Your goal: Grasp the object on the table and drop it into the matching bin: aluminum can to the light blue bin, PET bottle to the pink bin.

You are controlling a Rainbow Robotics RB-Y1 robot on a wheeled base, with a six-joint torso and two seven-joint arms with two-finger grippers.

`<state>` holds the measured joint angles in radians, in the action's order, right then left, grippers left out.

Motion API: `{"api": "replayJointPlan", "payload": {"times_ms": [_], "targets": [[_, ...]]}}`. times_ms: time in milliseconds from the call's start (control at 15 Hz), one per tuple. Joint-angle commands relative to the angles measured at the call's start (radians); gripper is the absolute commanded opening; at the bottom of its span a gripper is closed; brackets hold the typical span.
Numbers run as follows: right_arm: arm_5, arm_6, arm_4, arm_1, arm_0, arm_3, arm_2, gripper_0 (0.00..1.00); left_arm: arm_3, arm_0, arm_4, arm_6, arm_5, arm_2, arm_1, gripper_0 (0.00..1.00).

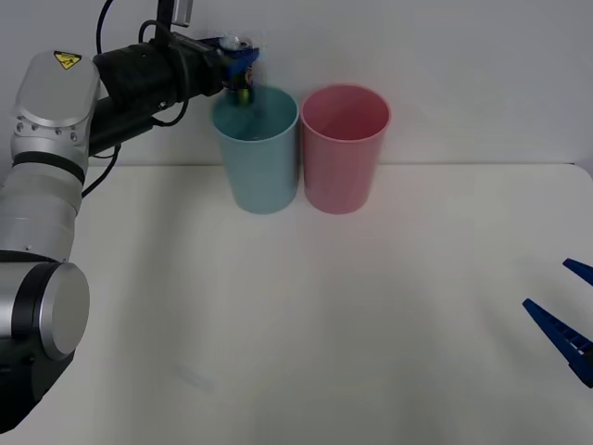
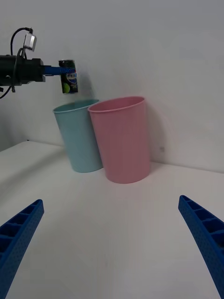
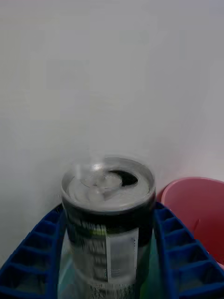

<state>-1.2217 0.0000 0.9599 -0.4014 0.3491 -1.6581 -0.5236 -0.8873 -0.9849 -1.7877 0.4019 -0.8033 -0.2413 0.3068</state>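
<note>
One aluminum can (image 2: 69, 76) is being let go by the left pincer (image 1: 239, 57) directly above the light blue bin (image 1: 257, 153), placed for a clean drop; the right pincer (image 2: 112, 243) is kept spread well above the near-right tabletop (image 1: 306, 324).

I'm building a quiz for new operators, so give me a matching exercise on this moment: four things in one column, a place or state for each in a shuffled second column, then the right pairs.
Things:
1. aluminum can
2. light blue bin
3. pink bin
4. right tool

Places or states:
A. open, well above the table's right side
B. being let go in the air by the left tool
C. directly below the can, on the table
D. standing beside the blue one, on its right in the front view

Pairs: 1-B, 2-C, 3-D, 4-A
</note>
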Motion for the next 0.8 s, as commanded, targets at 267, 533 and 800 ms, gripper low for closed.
{"api": "replayJointPlan", "payload": {"times_ms": [267,533,800], "targets": [[0.000,0.000,0.000,0.000,0.000,0.000,0.000,1.00,0.001,0.003,0.016,0.000,0.001,-0.003,0.002,1.00],[0.000,0.000,0.000,0.000,0.000,0.000,0.000,1.00,-0.002,0.018,0.053,-0.009,-0.001,-0.009,0.003,1.00],[0.000,0.000,0.000,0.000,0.000,0.000,0.000,1.00,-0.078,0.086,0.120,-0.018,-0.017,-0.009,0.015,1.00]]}}
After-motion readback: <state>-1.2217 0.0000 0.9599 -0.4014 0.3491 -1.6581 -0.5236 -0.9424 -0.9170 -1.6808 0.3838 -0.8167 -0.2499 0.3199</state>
